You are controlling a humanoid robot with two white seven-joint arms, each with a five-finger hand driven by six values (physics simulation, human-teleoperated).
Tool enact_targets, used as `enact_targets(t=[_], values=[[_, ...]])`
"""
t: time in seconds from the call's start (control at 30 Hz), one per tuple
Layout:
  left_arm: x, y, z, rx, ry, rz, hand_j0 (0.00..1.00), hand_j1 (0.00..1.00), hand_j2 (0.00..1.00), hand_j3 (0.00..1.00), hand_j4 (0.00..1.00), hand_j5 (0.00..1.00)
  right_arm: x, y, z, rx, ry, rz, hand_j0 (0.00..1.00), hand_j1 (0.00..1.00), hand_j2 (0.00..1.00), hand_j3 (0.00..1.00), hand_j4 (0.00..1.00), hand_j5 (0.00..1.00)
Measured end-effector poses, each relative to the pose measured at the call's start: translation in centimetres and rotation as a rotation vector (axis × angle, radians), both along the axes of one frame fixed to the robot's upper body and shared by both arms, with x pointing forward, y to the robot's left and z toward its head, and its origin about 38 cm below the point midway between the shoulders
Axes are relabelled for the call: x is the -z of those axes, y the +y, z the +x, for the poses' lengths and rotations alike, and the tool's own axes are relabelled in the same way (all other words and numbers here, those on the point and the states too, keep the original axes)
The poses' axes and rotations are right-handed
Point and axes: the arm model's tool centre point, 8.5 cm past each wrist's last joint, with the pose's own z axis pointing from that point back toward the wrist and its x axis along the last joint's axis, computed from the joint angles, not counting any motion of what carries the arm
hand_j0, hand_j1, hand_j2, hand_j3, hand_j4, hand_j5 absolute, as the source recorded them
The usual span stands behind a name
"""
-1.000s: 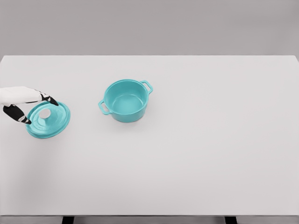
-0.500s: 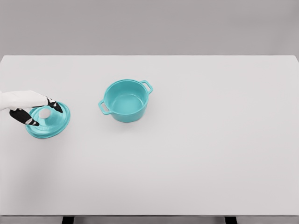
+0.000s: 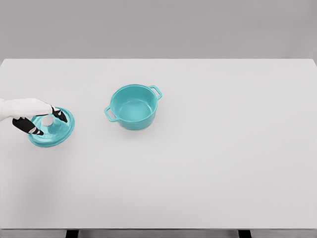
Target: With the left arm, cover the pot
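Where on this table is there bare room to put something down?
Everything right of the open teal two-handled pot is bare white table, as is the front strip. The only crowded spot is the left edge, where the left hand sits over the round teal lid.

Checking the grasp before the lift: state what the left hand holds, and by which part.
Unclear. The left hand has fingers on either side of the knob of the lid, which lies on the table; contact cannot be confirmed.
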Motion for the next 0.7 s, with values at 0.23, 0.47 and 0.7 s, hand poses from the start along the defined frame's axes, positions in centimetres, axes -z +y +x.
enact_targets(t=[0.23,0.47,0.7], values=[[0.35,0.03,0.44,-0.016,0.002,0.003,0.74,0.74,0.74,0.74,0.74,0.74,0.0,0.0,0.1,0.0,-0.002,0.0,1.0,1.0,1.0,1.0,1.0,1.0],[0.61,0.33,0.85,-0.042,0.002,0.01,0.73,0.73,0.73,0.73,0.73,0.73,0.0,0.0,0.0,0.0,0.0,0.0,1.0,1.0,1.0,1.0,1.0,1.0],[0.58,0.45,0.96,-0.047,0.0,0.011,0.73,0.73,0.73,0.73,0.73,0.73,0.0,0.0,0.1,0.0,-0.002,0.0,1.0,1.0,1.0,1.0,1.0,1.0]])
